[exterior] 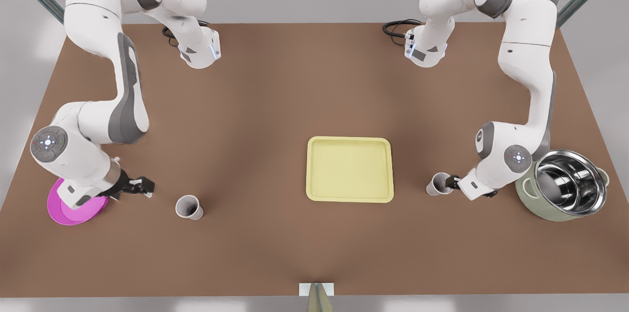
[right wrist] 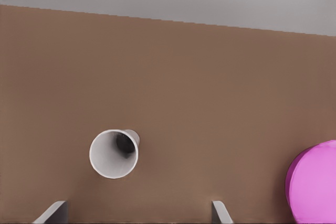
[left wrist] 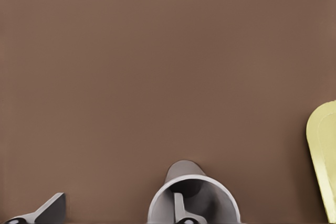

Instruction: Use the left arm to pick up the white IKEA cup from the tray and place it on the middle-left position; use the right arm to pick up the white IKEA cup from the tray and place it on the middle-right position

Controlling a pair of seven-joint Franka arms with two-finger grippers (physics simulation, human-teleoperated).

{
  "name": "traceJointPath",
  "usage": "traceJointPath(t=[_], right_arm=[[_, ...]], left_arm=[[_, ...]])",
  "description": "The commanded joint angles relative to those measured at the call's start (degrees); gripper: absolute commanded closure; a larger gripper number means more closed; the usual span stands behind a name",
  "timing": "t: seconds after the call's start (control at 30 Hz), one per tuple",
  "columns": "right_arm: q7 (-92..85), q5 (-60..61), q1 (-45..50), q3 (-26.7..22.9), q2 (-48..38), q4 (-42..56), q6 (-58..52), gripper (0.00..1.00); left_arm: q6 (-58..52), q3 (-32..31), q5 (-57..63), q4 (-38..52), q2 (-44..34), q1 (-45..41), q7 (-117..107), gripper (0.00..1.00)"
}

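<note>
The left gripper, at the front view's right, is spread wide, with 1 finger inside cup 1. That cup sits on the table, near the tray and beside the pot. The right gripper, beside the bowl, is open. It holds nothing and is apart from cup 2, which is upright on the table.
</note>
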Motion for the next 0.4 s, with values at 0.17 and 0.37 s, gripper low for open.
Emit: traceJointPath(t=[0.17, 0.37], right_arm=[[0.3, 1.2, -0.2, -1.2, -14.2, -11.0, -10.7, 0.00], [0.4, 2.6, -1.0, -0.9, -16.0, -13.4, -10.0, 0.00]], left_arm=[[-34.4, -2.7, -6.5, 8.4, -18.6, -0.2, -16.4, 0.00], [-33.7, -2.5, -6.6, 9.5, -18.3, -0.4, -10.5, 0.00]])
